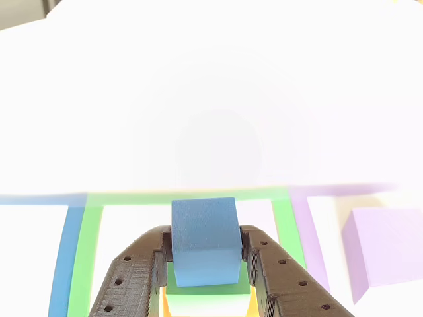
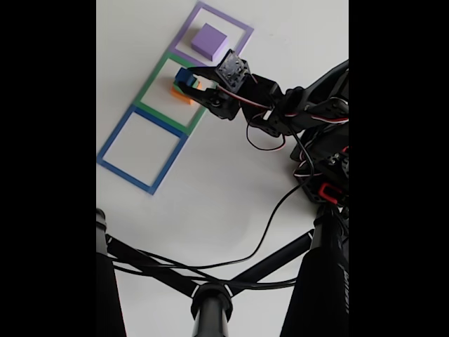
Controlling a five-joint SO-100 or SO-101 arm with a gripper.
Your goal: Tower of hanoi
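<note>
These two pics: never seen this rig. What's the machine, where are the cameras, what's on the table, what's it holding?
It is a small robot arm on a white table, with a two-finger gripper. The close-up picture looks out along the gripper's fingers; the fixed view looks down on the table from above, past a dark stand. Three taped square outlines lie in a row: blue, green and purple. A purple cube sits in the purple outline. The gripper is shut on a blue cube, over a green cube and an orange cube in the green outline.
</note>
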